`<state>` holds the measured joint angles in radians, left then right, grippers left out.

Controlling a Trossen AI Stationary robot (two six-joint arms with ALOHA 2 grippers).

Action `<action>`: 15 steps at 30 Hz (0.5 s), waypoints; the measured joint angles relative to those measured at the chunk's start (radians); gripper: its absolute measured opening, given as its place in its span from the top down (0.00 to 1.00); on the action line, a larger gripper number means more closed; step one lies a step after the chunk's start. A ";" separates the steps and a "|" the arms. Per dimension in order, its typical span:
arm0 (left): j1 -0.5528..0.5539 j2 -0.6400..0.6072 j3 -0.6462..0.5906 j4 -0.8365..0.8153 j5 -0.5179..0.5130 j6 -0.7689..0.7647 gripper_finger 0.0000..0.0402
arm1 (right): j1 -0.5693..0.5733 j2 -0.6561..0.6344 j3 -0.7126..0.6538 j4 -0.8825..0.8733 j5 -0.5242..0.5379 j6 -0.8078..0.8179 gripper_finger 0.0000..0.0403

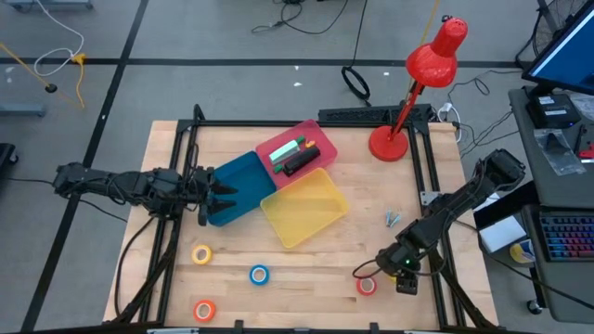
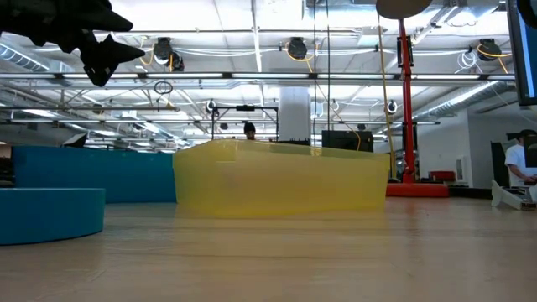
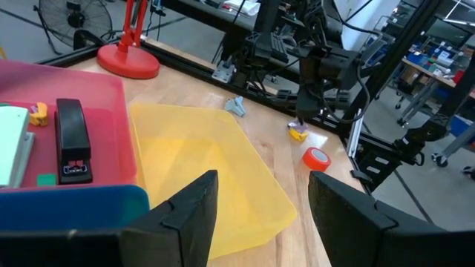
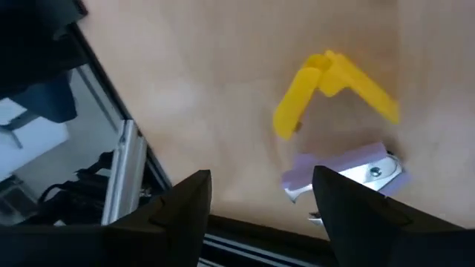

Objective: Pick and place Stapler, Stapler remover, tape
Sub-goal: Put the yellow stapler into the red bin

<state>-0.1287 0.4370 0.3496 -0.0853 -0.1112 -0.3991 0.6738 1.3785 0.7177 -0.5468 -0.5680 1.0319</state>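
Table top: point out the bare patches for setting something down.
Free: the yellow bin is empty, and bare wood lies between it and the blue tape. Crowded: the pink bin, and the corner by the red tape under the right pincer.

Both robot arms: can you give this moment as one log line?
left fingers: open, over blue bin | right fingers: open, empty, near red tape | yellow bin: empty

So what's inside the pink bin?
The pink bin holds a black stapler, something pale green beside it and a small yellow piece. The blue bin's wall covers the pink bin's near edge, so anything there stays hidden.
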 joint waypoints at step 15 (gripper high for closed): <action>0.000 0.000 0.000 0.000 -0.001 0.019 0.48 | -0.014 0.000 0.000 -0.001 -0.064 0.002 0.42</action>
<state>-0.1287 0.4374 0.3496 -0.0853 -0.1123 -0.3805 0.6601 1.3781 0.7177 -0.5480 -0.6325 1.0339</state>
